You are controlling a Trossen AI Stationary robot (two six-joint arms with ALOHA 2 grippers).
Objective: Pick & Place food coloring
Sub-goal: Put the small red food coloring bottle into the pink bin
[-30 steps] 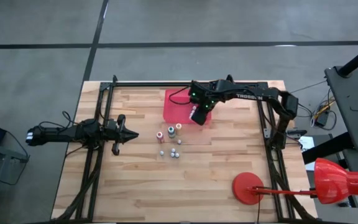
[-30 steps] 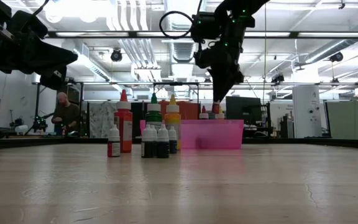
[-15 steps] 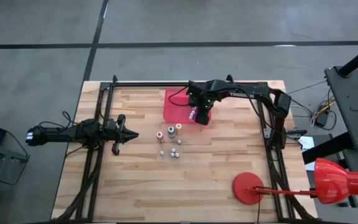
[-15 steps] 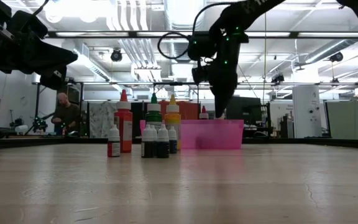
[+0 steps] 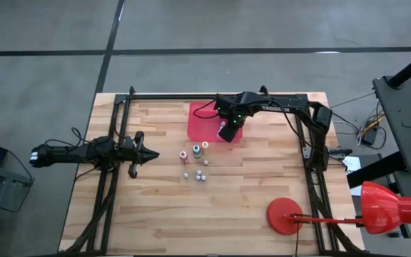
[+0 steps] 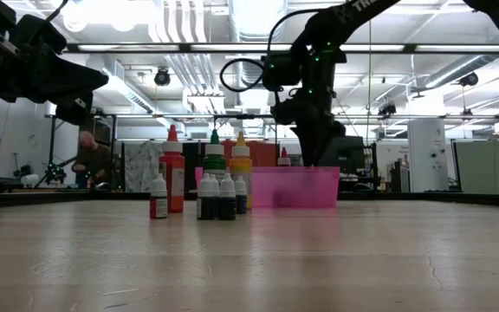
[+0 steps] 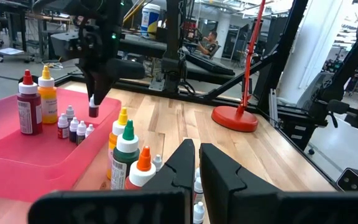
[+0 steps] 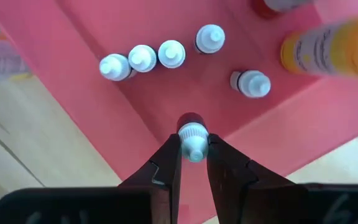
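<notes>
Several bottles already stand in the pink tray (image 5: pixel 204 121). The right gripper (image 8: pixel 193 155), over the tray's five-o'clock corner, clamps a small bottle (image 8: pixel 193 138); about seven more bottles (image 5: pixel 196 163) wait outside, around the tray's six o'clock. The left gripper (image 5: pixel 146 155) idles pinched together at the table's nine o'clock.

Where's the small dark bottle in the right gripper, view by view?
High: hidden under the right gripper, over the red plastic tray.
Low: not discernible; gripper dips behind the tray.
Left wrist: small dark bottle hanging above the tray.
Right wrist: bottle between the fingers, centre.
Shared landmark: the tray.
</notes>
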